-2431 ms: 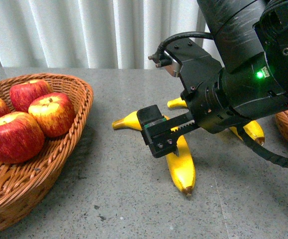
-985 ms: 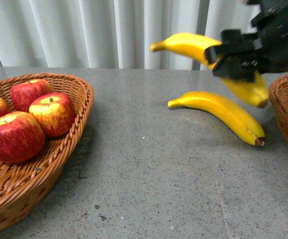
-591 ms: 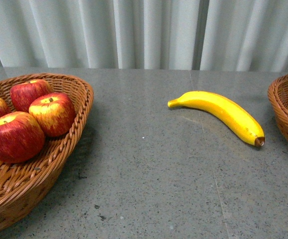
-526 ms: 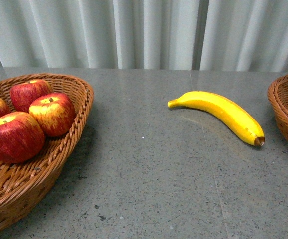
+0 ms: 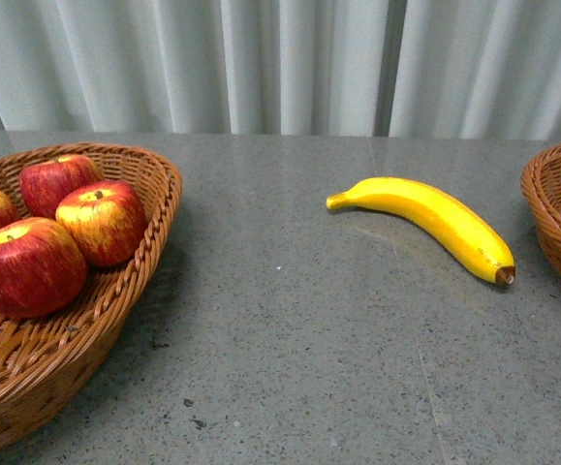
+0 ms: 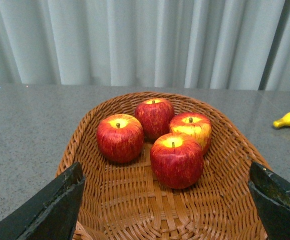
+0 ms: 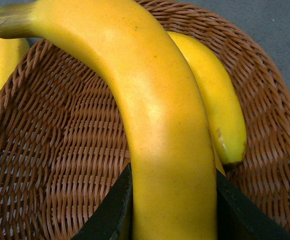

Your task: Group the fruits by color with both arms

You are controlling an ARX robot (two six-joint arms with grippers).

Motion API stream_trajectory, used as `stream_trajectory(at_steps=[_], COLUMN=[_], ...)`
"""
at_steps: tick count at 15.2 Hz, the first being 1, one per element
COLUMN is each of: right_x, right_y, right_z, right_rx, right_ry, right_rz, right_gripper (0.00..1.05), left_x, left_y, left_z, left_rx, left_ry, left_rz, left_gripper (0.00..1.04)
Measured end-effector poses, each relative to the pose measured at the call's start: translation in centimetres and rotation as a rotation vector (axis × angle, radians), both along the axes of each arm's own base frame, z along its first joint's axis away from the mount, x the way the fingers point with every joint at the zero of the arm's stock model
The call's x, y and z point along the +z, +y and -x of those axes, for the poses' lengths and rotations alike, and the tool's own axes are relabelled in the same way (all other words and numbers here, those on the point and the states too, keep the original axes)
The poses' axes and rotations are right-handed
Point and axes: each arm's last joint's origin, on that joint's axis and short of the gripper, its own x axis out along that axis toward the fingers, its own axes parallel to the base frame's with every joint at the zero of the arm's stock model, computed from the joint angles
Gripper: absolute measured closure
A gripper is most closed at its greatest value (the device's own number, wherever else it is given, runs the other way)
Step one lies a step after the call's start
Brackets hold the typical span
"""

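Right gripper [image 7: 172, 215] is clamping a banana [image 7: 155, 115] over the wicker basket [image 7: 59, 150], likely for dropping among the yellows. Left gripper [image 6: 165, 200] is hovering, jaws apart, above the sorted apples [image 6: 176, 159].

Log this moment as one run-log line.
right fingers: shut on long curved yellow banana over brown wicker basket | left fingers: open, facing other wicker basket with four red apples | grey table: loose yellow banana unsorted

We note pale pleated curtain [image 5: 261, 58] across back; speckled grey tabletop [image 5: 290, 349] below, faint sheen at far edge.
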Motion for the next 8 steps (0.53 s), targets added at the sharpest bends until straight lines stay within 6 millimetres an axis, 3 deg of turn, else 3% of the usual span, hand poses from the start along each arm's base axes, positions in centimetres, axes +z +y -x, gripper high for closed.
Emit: stream_trajectory(at_steps=[3, 8], right_x=[-0.4, 0.8], right_y=[0.6, 1.4], right_z=[0.0, 0.4], right_rx=[0.034, 0.043], right_ry=[0.039, 0.002], right_rz=[0.032, 0.038], right_gripper=[0.72, 0.13], left_x=[0.0, 0.0], left_y=[0.0, 0.0], left_z=[0.0, 0.0], left_rx=[0.0, 0.0], left_ry=[0.0, 0.0], left_rz=[0.0, 0.0], left_gripper=[0.07, 0.07])
